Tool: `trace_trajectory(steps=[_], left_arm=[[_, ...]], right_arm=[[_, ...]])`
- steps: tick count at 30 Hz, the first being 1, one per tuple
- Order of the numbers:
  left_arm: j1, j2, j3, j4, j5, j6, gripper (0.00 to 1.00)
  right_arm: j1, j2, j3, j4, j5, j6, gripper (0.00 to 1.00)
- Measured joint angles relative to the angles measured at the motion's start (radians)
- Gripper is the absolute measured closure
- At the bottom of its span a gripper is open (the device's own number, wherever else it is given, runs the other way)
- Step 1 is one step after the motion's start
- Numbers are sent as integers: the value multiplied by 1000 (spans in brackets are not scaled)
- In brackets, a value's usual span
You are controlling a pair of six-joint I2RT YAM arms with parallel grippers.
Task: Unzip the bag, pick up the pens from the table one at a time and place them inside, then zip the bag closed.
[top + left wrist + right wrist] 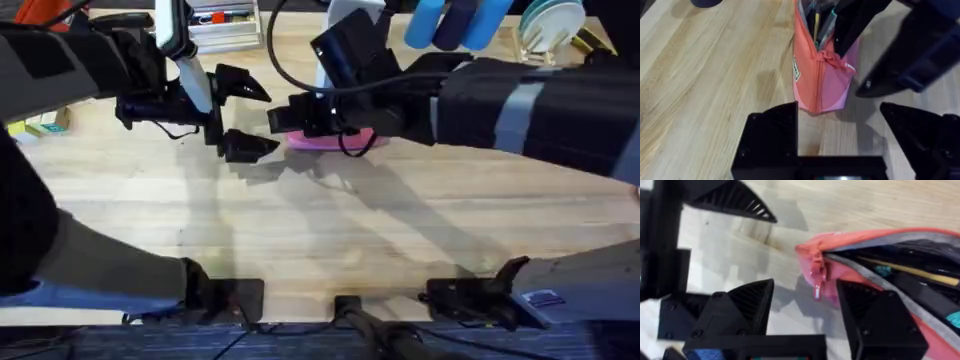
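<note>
pale table (330, 230) holds the bag (820, 75), unzipped, just ahead of both open grippers (840, 140) (805, 310).

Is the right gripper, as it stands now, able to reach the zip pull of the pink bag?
Probably yes: the zip pull hangs free between the open right gripper's fingers, nothing blocking it.

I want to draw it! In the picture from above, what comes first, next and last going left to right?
left gripper → the bag → the right arm's dark sleeve
</note>
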Motion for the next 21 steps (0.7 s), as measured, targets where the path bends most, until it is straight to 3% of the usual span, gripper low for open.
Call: trace_trajectory(steps=[3, 14, 17, 21], left_arm=[[0, 0, 0, 0, 0, 0, 8], [0, 0, 0, 0, 0, 0, 8], [0, 0, 0, 0, 0, 0, 8], [0, 0, 0, 0, 0, 0, 7]], right_arm=[[0, 15, 0, 21, 26, 16, 322], [-4, 43, 0, 37, 73, 31, 851], [-4, 43, 0, 37, 73, 32, 952], [-4, 43, 0, 37, 73, 31, 963]])
